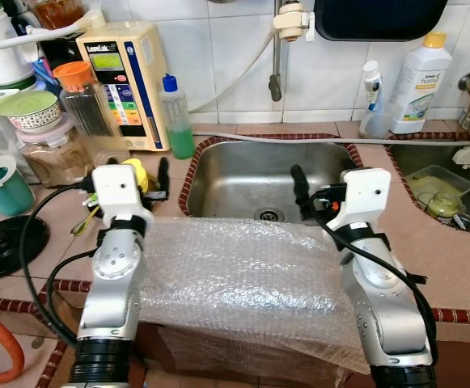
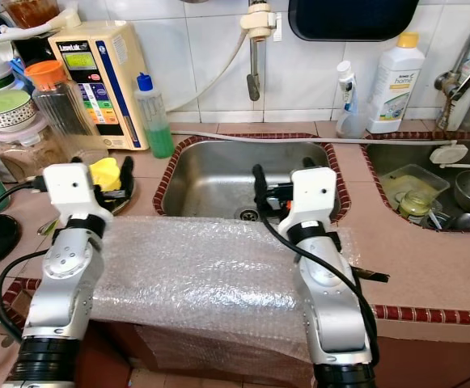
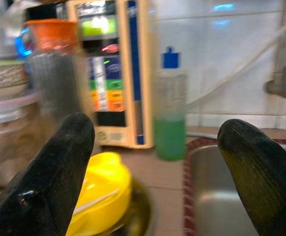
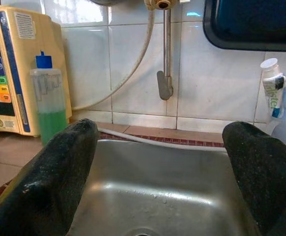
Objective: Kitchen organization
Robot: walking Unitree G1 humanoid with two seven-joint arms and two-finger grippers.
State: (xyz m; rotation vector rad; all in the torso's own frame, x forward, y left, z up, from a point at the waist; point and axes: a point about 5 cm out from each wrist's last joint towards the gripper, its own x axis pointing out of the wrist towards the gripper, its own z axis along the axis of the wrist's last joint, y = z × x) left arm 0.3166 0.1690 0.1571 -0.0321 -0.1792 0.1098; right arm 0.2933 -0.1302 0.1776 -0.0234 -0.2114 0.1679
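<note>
Looking along our left tool [image 3: 152,162], we see its black fingers [image 3: 49,182] spread apart with nothing between them, a yellow object [image 3: 101,194] in a metal dish just ahead and a green liquid bottle [image 3: 170,115] at about 12 o'clock. Our right tool [image 4: 157,177], also open and empty, faces the steel sink [image 4: 162,182] and the tap [image 4: 166,73]. From the head, both silver arms reach forward over a bubble wrap sheet [image 1: 235,279] that drapes across the worktop [image 1: 453,259] front edge, at 6 o'clock of the sink. It looks clear, crinkled and slightly bunched.
</note>
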